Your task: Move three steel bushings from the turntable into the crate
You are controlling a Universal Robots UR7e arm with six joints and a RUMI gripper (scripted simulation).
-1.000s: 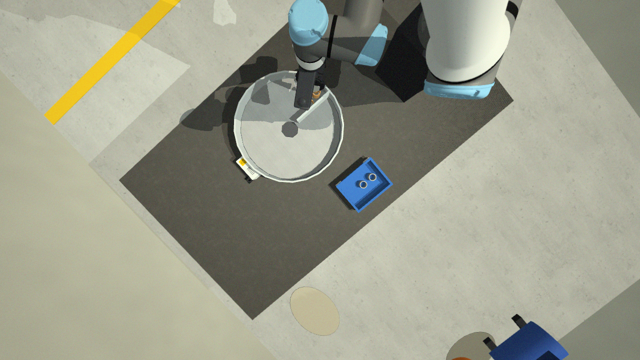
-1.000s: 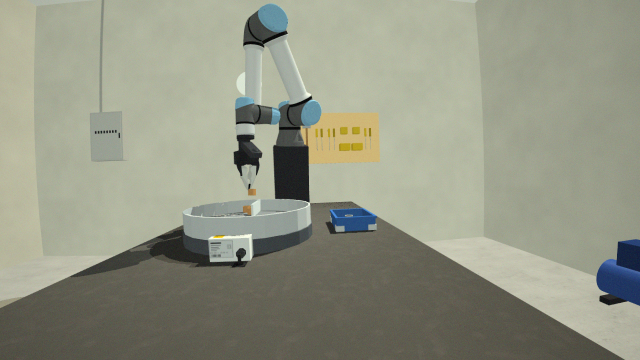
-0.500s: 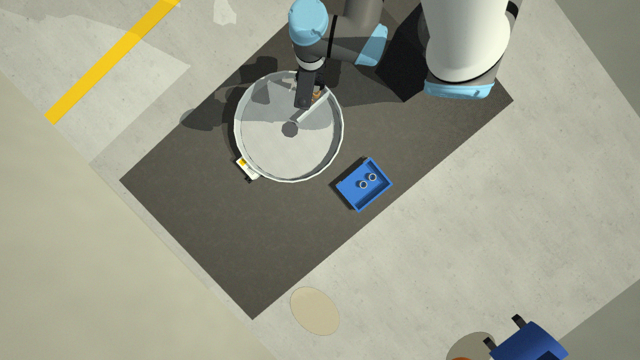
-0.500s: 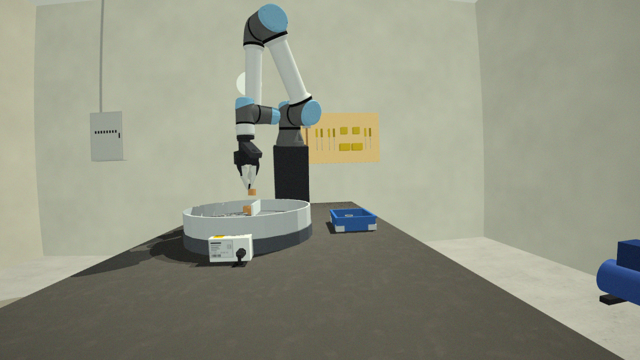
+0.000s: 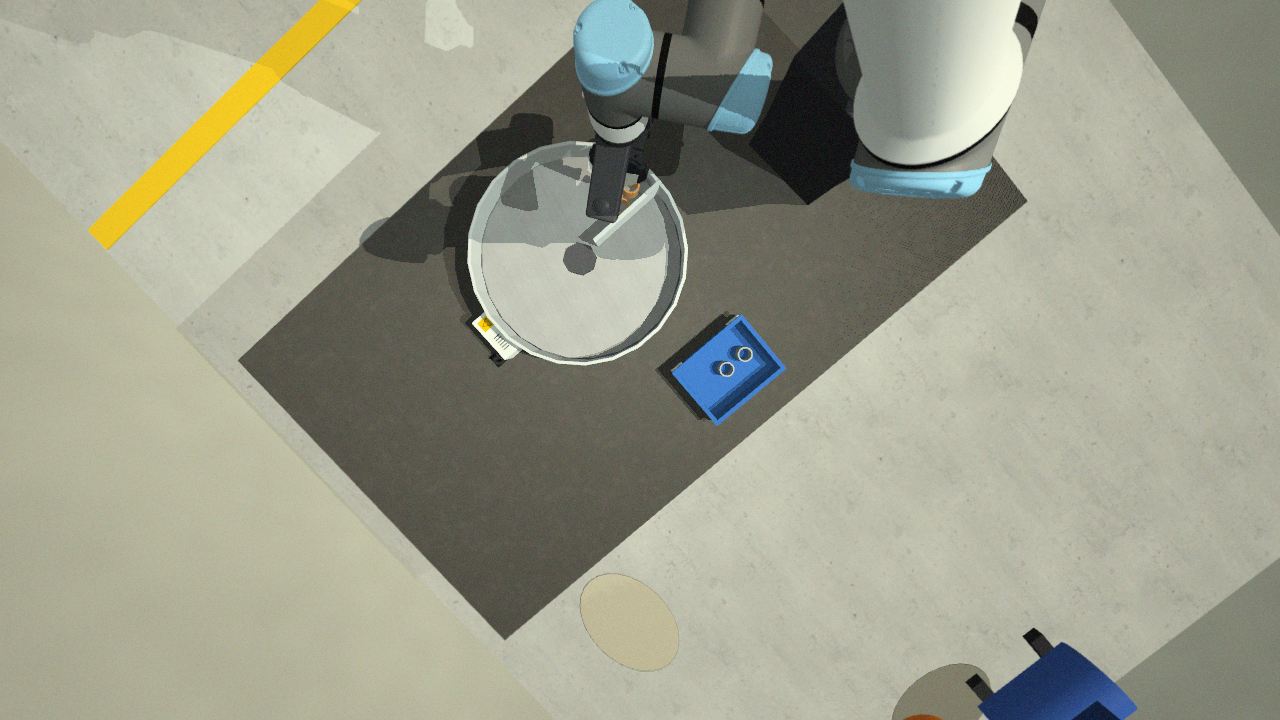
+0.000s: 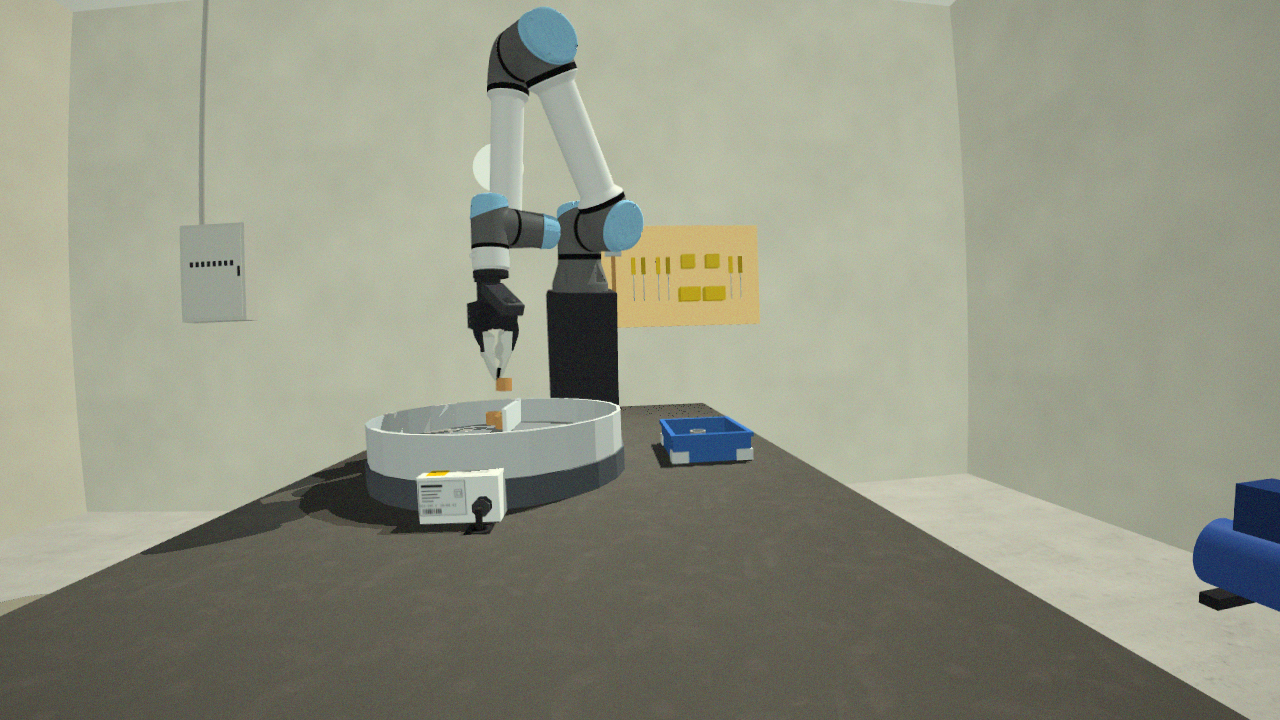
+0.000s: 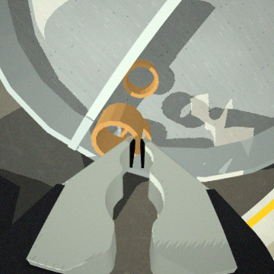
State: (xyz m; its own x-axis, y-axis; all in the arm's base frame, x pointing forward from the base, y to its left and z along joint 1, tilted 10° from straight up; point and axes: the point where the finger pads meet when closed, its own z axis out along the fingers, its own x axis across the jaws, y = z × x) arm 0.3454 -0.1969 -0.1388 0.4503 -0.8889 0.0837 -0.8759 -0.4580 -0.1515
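Gripping the wall of an orange-brown bushing (image 7: 114, 127) between nearly shut fingers, the claw (image 6: 497, 368) hangs above the round white-walled turntable (image 6: 572, 438), left of centre in the exterior view. That colour suggests it is not steel, so setting it back down seems wisest. Two steel bushings (image 5: 733, 360) lie in the blue crate (image 5: 693, 376). A second orange-brown ring (image 7: 141, 79) rests on the disc. Any third steel bushing is hidden.

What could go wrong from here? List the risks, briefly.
1. Wrong part: the gripper is shut on an orange bushing, not a steel one. Placing it in the crate beside the two steel bushings would break the task.
2. Only the fingertips pinch its thin wall, so it may slip and drop onto the turntable.
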